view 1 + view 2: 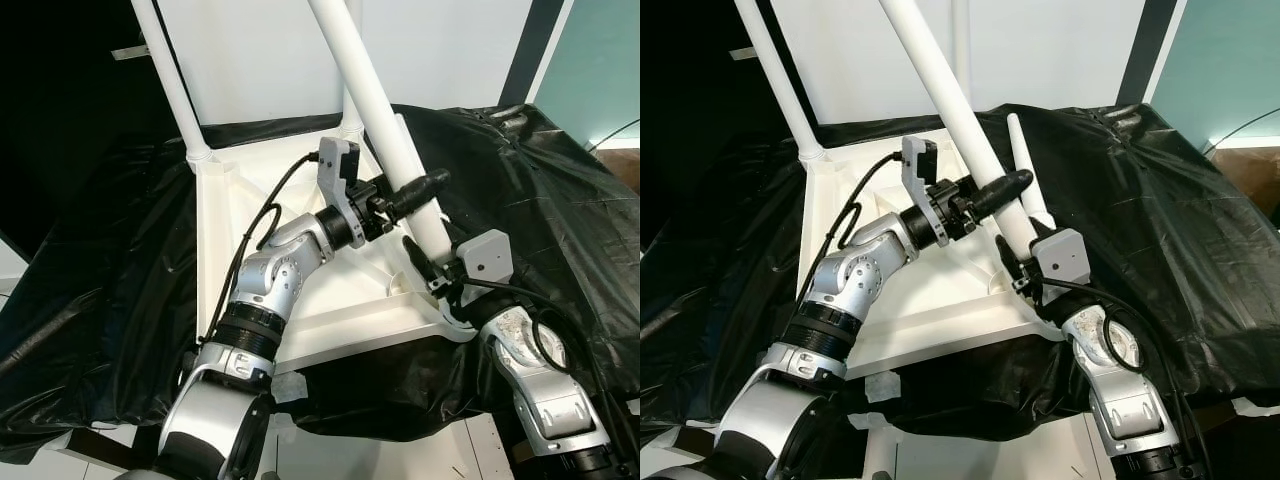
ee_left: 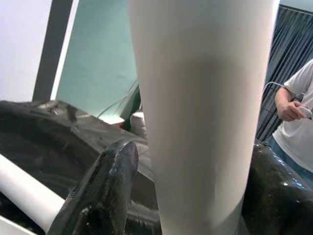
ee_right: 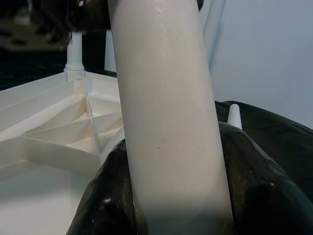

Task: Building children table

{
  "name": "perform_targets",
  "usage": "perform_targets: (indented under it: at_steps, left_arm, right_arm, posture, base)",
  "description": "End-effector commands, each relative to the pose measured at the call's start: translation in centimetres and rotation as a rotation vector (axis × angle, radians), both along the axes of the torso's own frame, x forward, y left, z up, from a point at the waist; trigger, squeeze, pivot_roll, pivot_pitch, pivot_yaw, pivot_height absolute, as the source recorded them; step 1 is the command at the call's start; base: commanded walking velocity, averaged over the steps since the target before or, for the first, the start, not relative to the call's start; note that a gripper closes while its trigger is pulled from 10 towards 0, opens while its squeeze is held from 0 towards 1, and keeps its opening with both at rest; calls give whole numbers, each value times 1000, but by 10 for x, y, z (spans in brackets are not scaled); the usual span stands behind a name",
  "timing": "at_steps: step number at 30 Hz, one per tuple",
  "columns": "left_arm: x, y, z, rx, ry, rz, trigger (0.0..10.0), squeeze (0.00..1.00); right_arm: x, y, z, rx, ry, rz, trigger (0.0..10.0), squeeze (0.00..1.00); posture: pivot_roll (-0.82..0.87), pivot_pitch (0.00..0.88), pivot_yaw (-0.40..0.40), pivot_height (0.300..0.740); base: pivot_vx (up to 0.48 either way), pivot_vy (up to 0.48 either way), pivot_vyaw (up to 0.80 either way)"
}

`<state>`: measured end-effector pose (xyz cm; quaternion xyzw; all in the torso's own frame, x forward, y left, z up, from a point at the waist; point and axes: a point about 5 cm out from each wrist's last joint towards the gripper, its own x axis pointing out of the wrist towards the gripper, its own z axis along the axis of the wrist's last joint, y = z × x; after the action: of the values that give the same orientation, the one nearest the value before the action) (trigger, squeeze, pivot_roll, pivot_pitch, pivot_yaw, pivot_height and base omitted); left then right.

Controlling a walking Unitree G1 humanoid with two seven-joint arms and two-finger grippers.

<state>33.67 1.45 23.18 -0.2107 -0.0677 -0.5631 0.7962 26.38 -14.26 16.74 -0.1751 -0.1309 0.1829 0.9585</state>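
A white table top (image 1: 225,240) lies upside down on black plastic sheeting, its ribbed underside facing up. A long white leg (image 1: 372,95) leans tilted, with its foot at the near right corner socket (image 1: 440,310). My left gripper (image 1: 425,190) is open around this leg at mid-height; its black fingers (image 2: 100,196) stand on both sides of it. My right gripper (image 1: 432,272) is shut on the same leg just above the socket, with its fingers (image 3: 254,191) against the leg's sides. Two other legs (image 1: 172,85) (image 1: 960,40) stand upright in the far corners.
Another white leg (image 1: 1028,180) lies loose on the black sheeting (image 1: 540,200) behind the tilted leg. The sheeting drapes over a raised surface on both sides. A person in a white shirt (image 2: 298,122) stands off to the side, holding a small device.
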Motion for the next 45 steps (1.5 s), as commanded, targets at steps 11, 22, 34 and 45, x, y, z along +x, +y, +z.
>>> perform_targets:
  at_steps: [11, 22, 34, 45]
  left_arm:
    - [-1, 10, 45, -92, -143, 71, 4549, 0]
    - [-11, 4, 37, -52, -208, 28, 0, 0]
    - [-11, 4, 34, -30, -215, 67, 0, 0]
    - [-13, 0, 30, -5, -241, 69, 0, 0]
  right_arm:
    - [-8, 3, -32, 16, 151, 7, 10000, 0]
    - [-1, 4, -21, 62, 173, -37, 10000, 1000]
    - [-7, 16, -5, -114, 282, 3, 10000, 0]
    - [-21, 5, 20, -175, 336, -4, 10000, 0]
  posture:
    - [-170, 14, 62, 740]
    - [-174, 12, 65, 740]
    - [-190, 14, 61, 740]
    - [-210, 20, 50, 740]
  base:
    - [0, 0, 0]
    - [0, 0, 0]
    - [0, 0, 0]
    - [0, 0, 0]
